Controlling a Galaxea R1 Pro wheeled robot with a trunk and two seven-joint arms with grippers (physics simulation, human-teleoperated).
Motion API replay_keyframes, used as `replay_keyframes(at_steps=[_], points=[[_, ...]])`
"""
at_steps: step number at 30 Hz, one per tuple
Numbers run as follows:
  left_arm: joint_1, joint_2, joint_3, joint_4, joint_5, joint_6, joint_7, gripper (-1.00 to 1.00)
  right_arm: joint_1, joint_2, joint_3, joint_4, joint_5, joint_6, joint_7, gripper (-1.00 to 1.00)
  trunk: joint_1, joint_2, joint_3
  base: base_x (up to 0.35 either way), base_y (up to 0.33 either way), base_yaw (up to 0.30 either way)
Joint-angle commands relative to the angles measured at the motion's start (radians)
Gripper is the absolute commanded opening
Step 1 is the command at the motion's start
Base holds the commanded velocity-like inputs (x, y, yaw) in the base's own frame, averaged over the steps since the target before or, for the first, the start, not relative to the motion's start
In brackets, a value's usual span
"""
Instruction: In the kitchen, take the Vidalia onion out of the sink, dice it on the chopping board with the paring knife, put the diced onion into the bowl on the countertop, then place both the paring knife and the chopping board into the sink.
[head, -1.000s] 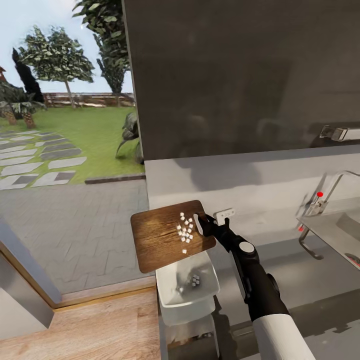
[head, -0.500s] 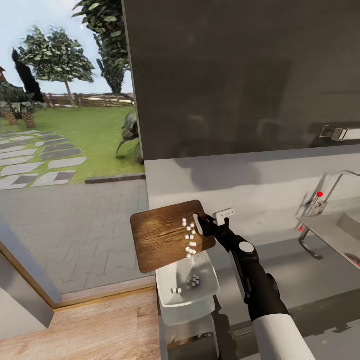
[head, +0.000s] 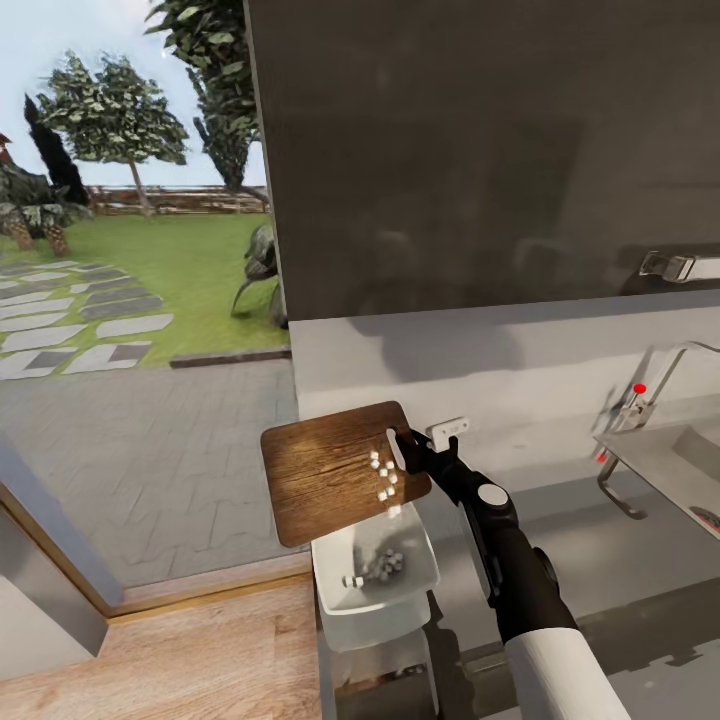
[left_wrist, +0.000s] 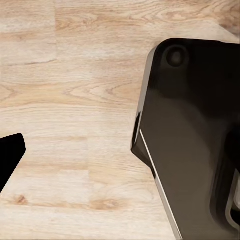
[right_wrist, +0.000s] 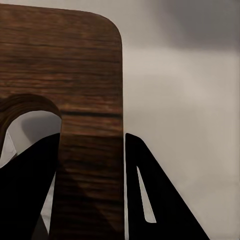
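My right gripper (head: 402, 445) is shut on the handle end of the chopping board (head: 325, 470) and holds it tilted above the white bowl (head: 330, 592). The Vidalia onion shows as small white dice (head: 385, 478) sliding along the board's lower edge, with more dice (head: 385, 565) lying in the bowl. In the right wrist view the black fingers (right_wrist: 150, 200) clamp the board (right_wrist: 75, 70) beside its oval slot. The sink (head: 665, 462) lies far right. One dark fingertip (left_wrist: 10, 155) of the left gripper hangs over wood floor.
The bowl sits at the left end of the grey countertop (head: 600, 560), close to its edge. A chrome tap (head: 650, 385) with red knobs stands at the sink. A small dark, reddish object (head: 705, 517) lies in the basin. Dark cabinets (head: 480, 150) hang above.
The onion dice have slid down the tilted board and several have dropped into the bowl, so fewer lie on the board. Board, arm and camera hold still.
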Motion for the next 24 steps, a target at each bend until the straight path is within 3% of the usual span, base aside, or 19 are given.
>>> replay_keyframes(at_steps=[1,24], points=[[0.0,0.001,-0.008,-0.002,0.004,-0.001,0.008,1.0,-0.001,0.001,-0.003,-0.002,0.007,0.004,0.008,-1.0,0.001,-0.002,-0.002,0.0,0.0,0.0],[0.0,0.001,-0.008,-0.002,0.003,-0.001,0.008,1.0,-0.001,0.001,-0.003,-0.002,0.007,0.004,0.008,-1.0,0.001,-0.002,-0.002,0.0,0.0,0.0]])
